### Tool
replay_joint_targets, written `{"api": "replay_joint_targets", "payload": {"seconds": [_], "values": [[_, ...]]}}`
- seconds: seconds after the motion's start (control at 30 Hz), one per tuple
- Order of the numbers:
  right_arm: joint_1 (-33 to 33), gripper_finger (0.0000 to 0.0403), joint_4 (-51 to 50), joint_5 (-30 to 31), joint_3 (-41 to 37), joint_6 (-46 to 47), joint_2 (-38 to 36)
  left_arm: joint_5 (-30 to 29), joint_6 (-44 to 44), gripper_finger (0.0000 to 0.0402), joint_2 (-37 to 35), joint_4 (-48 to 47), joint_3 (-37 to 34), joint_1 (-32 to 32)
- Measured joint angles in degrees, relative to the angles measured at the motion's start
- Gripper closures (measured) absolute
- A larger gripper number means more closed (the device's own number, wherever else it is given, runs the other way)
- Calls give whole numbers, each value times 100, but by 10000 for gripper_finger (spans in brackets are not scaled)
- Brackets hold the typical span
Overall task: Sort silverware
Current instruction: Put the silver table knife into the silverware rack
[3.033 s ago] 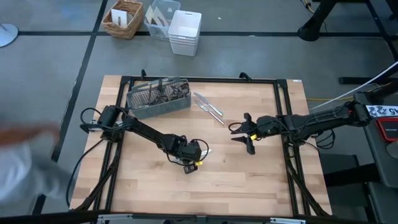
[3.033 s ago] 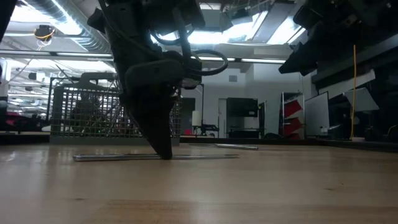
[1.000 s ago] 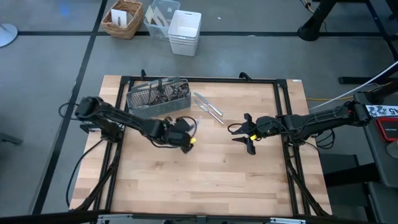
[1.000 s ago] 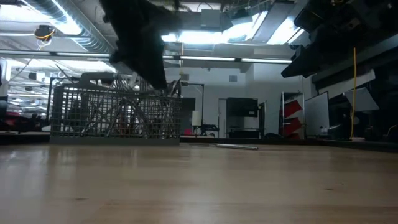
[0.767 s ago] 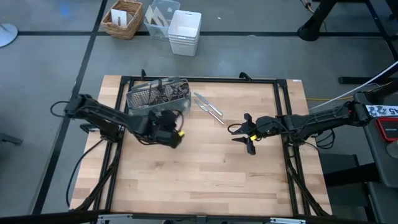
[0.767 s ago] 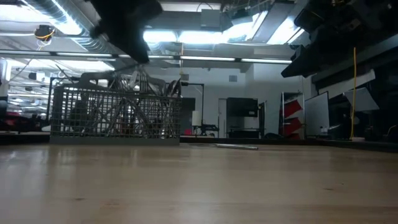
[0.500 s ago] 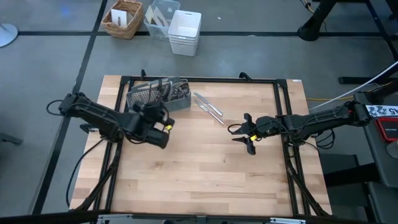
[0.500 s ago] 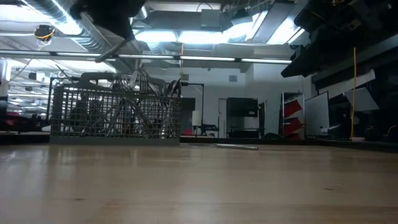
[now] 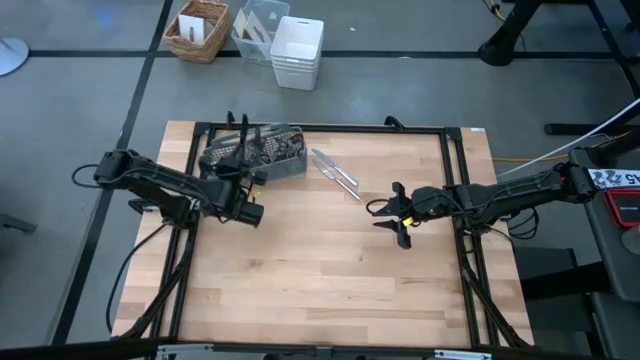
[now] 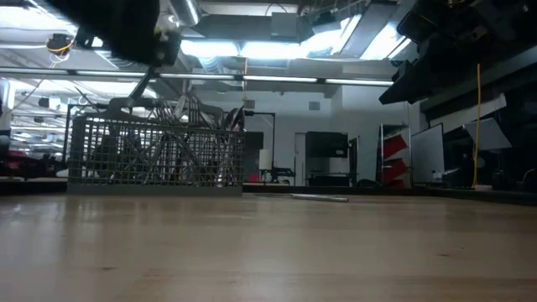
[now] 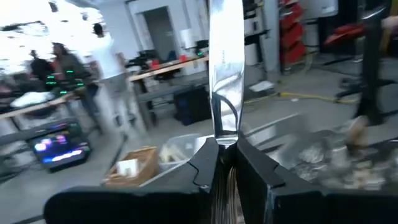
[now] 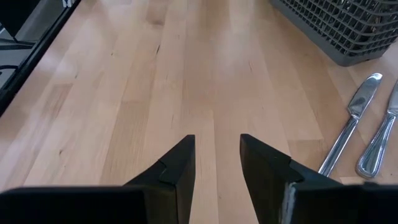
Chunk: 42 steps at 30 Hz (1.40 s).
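A robotics lab or workshop: exposed ceiling ducts (image 10: 92,50) upper left, equipment-laden benches (image 11: 155,68), grey concrete floor (image 9: 420,90).

You are looking at two dark, thin arms made of long black parts joined together. Black cables are looping out beside the left arm (image 9: 150,180), and one is curling near the right arm (image 9: 510,192). The left gripper (image 11: 225,163) is showing two flat black fingers with slanted tips. The right gripper (image 12: 216,160) is showing black wedge-shaped fingers (image 12: 177,168) with a pale edge.
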Motion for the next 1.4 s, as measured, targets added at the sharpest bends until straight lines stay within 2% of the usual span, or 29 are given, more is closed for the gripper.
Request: {"api": "replay_joint_targets", "payload": {"seconds": [0.3,0.47,0.63,0.8,1.17,1.27,1.4], "values": [[0,275,13,2,0,0,0,-89,-1704,370,-2,107,-1178,852],[0,275,40,2,0,0,0,9,-2097,376,0,614,-1575,1000],[0,274,56,2,0,0,0,-35,-1921,377,0,1146,-1729,971],[0,274,52,2,0,0,0,-29,-1551,395,0,1558,-1766,880],[0,274,52,9,0,-9,0,28,-1406,394,0,1633,-1587,567],[0,274,52,174,0,-8,0,30,-1154,398,2,1639,-1368,390],[-2,274,50,693,0,-11,0,27,-374,401,2,1632,-1074,197]]}}
